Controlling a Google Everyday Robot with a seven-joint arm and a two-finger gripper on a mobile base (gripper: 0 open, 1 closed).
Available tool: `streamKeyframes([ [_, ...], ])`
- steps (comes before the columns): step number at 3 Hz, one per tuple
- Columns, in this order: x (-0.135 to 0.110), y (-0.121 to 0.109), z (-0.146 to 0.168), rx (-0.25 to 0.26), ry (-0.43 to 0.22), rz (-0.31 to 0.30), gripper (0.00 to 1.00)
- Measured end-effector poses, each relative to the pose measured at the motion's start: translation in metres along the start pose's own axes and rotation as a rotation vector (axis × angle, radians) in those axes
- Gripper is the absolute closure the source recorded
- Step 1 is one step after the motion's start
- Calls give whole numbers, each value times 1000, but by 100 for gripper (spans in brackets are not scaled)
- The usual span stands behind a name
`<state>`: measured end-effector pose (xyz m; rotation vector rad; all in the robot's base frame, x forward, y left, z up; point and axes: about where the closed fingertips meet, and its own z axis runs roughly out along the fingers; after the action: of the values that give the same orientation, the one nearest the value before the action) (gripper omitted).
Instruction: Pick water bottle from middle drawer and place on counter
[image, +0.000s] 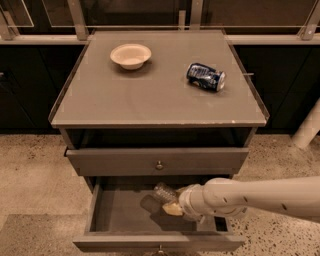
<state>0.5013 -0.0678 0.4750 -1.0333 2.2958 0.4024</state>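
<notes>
One pulled-out middle drawer (120, 216) holding a clear water bottle (163, 191) near its back, end effector (172, 207) inside the drawer closed on the bottle, pale bowl (130, 55) and blue soda can (205, 77) on the counter (150, 102)

Speckled beige floor (30, 170), dark cabinets (25, 95) behind, pale railing posts (79, 20), dim warm light
</notes>
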Motion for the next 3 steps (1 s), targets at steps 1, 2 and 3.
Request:
streamKeyframes([
  [1, -16, -12, -52, 54, 9, -21, 100],
  [2, -35, -18, -94, 62, 2, -42, 100],
  [3, -57, -11, -116, -20, -55, -42, 100],
])
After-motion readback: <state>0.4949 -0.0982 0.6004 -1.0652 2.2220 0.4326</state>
